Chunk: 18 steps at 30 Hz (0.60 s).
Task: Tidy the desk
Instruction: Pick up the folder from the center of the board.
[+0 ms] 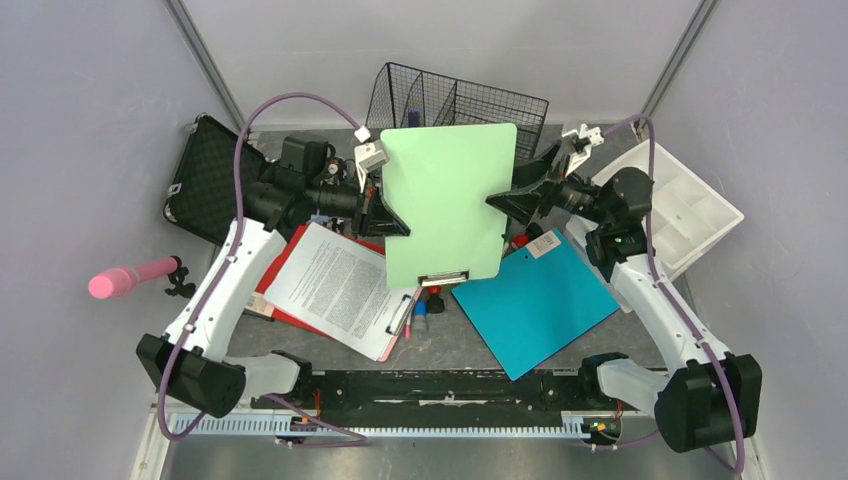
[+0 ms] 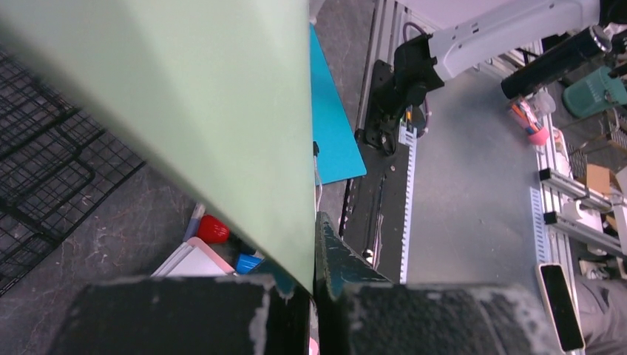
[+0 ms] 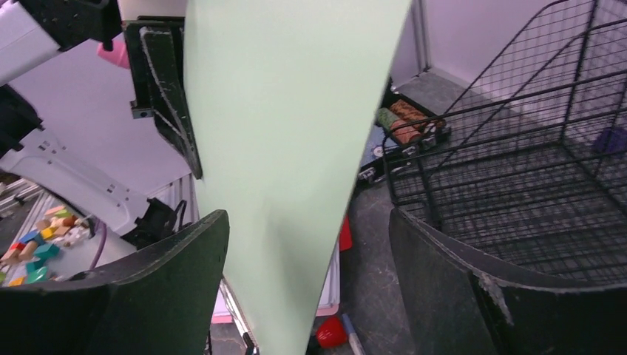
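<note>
**Counter** (image 1: pixel 447 347), one: flat, dark-grey, mottled stone look. It fills the floor between pale walls, with a rail along the near edge.

**Green board** (image 1: pixel 447 200), one: smooth, matte, with rounded corners and a metal clip at the near end. It is held above the centre of the counter.

**Left gripper** (image 1: pixel 386 216), one: clamped tight on the board's left edge.

**Right gripper** (image 1: pixel 503 204), one: jaws spread wide on either side of the board's right edge, with a gap on each side.

**Wire basket** (image 1: pixel 470 105), one: black mesh, divided, far centre.

**Case** (image 1: pixel 205 180), one: black, foam-lined, far left.

**Tray** (image 1: pixel 690 215), one: white, partitioned, far right.

**Teal folder** (image 1: pixel 535 305), one: flat and plain, near right.

**Red clipboard** (image 1: pixel 288 258), one: carries a printed sheet (image 1: pixel 335 280), near left.

**Pens** (image 1: pixel 420 310): partly hidden under the board, so the count cannot be told.

**Pink cylinder** (image 1: pixel 130 278), one: left edge.
</note>
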### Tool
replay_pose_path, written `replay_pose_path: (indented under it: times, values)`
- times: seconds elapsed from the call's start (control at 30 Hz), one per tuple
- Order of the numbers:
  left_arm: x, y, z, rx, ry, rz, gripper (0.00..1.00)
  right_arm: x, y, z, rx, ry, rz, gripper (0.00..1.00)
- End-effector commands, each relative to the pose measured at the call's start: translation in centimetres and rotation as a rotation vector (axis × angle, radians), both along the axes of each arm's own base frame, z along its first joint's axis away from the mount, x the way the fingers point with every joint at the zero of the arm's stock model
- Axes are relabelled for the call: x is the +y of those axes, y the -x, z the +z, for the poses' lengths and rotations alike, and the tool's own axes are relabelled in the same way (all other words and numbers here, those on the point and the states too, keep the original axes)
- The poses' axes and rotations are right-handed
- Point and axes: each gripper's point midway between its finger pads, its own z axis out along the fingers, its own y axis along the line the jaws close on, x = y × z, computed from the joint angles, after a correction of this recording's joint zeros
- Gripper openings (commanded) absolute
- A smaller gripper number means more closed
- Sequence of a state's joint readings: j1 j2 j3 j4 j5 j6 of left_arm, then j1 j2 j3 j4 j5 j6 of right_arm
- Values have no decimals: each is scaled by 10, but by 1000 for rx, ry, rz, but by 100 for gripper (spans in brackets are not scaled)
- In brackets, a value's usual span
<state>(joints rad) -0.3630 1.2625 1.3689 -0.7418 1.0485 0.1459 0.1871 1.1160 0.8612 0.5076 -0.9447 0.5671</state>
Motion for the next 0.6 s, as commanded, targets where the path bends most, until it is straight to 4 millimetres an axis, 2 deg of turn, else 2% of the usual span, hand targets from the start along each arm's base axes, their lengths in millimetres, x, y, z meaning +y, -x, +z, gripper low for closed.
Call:
replay_pose_path:
  times: [0.0,0.07,0.17,0.23,0.3,0.37,0.53,0.57]
  values:
    - [-5,9,8,-106,-11,-98,2,15,23,2,-65,-12,128,80]
    - [-7,7,4,-100,-34,-108,2,20,34,3,-75,-37,169,72]
    - [-8,-1,-4,-87,-62,-106,2,21,42,2,-73,-65,191,53]
    - [-7,-3,-8,-88,-81,-118,2,20,44,0,-80,-59,198,35]
    - [-5,-4,-12,-92,-105,-123,2,20,46,-2,-88,-57,202,13]
    - [-3,-6,-16,-100,-126,-124,2,19,49,-3,-90,-55,202,0]
    - [-2,-12,-19,-98,-155,-120,2,14,50,-2,-96,-65,177,0]
    - [-3,-14,-19,-92,-157,-114,6,13,49,0,-95,-71,166,0]
